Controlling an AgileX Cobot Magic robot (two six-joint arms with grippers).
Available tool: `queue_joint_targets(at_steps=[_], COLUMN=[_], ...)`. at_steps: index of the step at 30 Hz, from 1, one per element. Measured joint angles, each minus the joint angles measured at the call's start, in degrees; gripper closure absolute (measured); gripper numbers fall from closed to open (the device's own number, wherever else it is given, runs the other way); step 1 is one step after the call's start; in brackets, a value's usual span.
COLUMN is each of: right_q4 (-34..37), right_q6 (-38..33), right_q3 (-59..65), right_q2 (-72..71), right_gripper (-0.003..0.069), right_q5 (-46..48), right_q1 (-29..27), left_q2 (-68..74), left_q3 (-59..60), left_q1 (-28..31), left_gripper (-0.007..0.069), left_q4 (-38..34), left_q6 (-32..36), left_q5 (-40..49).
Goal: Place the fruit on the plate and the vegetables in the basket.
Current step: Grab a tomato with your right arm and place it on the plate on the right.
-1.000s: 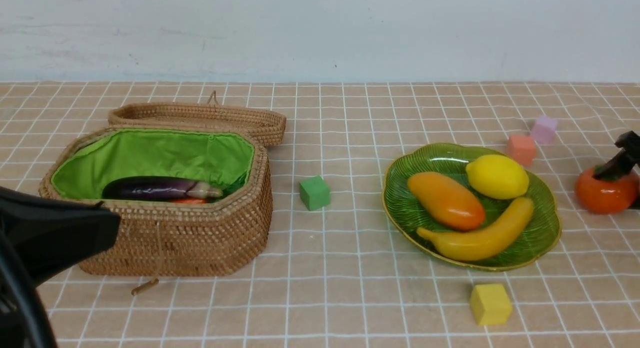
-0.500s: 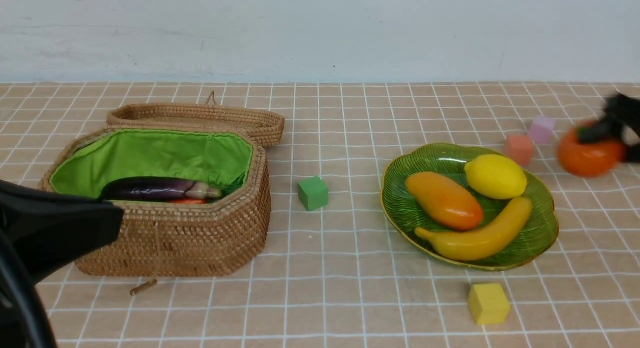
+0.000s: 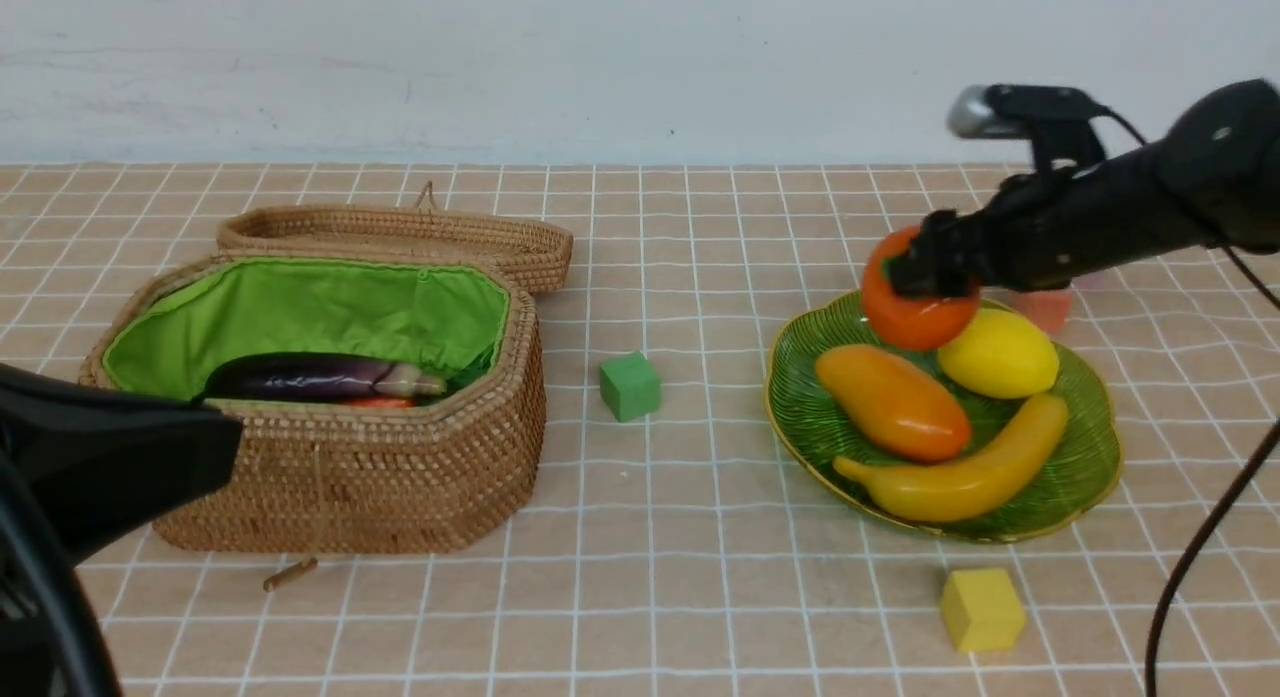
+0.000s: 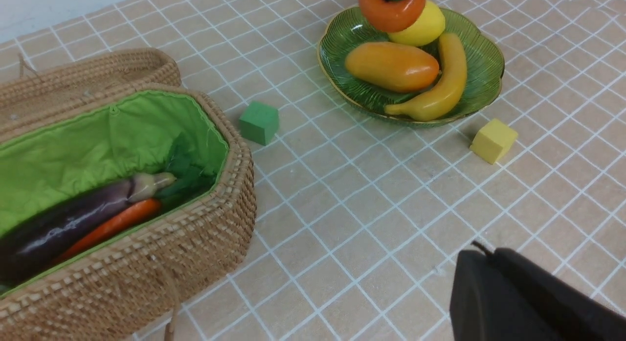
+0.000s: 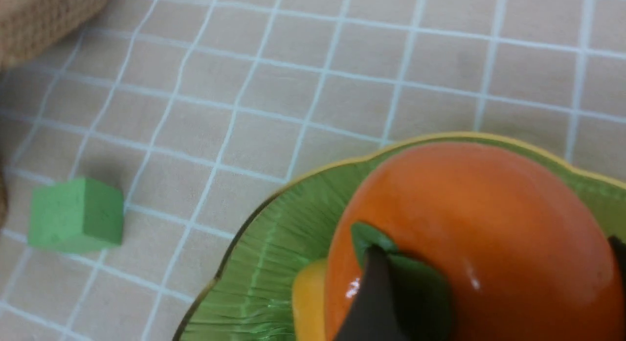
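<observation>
Three fruits already lie on the green plate (image 3: 1085, 457): mango (image 3: 890, 402), lemon (image 3: 1000, 353) and banana (image 3: 960, 472). My right tool (image 3: 915, 275) pinches the persimmon (image 3: 910, 312) by its top, hanging over the plate's far edge, just beside the lemon. My left tool (image 4: 528, 302) is pressed together, high near the basket (image 3: 330, 477). Inside the basket lie the eggplant (image 3: 310, 377) and carrot (image 4: 110, 226). Green cube (image 3: 629, 385) and yellow cube (image 3: 981, 608) sit on the counter (image 3: 700, 537).

Orange persimmon (image 3: 915, 312) with green cap, yellow lemon (image 3: 1000, 355), orange-yellow mango (image 3: 892, 401), yellow banana (image 3: 960, 472), ribbed green gold-rimmed plate (image 3: 1085, 462), brown wicker basket (image 3: 340, 477) lined bright green, purple eggplant (image 3: 310, 376), beige white-gridded cloth (image 3: 680, 577).
</observation>
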Motion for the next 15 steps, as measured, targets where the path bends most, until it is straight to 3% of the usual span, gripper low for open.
queue_joint_targets(at_steps=[2,7,12,15], right_q4=[-1.16,-2.29,-2.86,-3.16], right_q6=[-0.85,-0.86,-0.8,2.48], right_q3=[0.0,0.0,0.11,0.11], right_q2=[0.7,1.13,-2.78,-9.66], right_gripper=[0.0006,-0.0023,0.0036,0.0146], right_q5=[-1.09,-2.95,1.2,9.43], right_q1=[0.55,0.44,-0.42,-1.31], left_q2=[0.0,0.0,0.0,-0.16], left_q3=[0.0,0.0,0.0,0.07], left_q1=[0.0,0.0,0.0,0.0], left_gripper=[0.0618,0.0618,0.0617,0.0629], left_q4=[0.0,0.3,2.4,5.98], left_q6=[0.05,0.99,1.36,-0.67], left_q5=[0.3,0.42,0.43,-0.9])
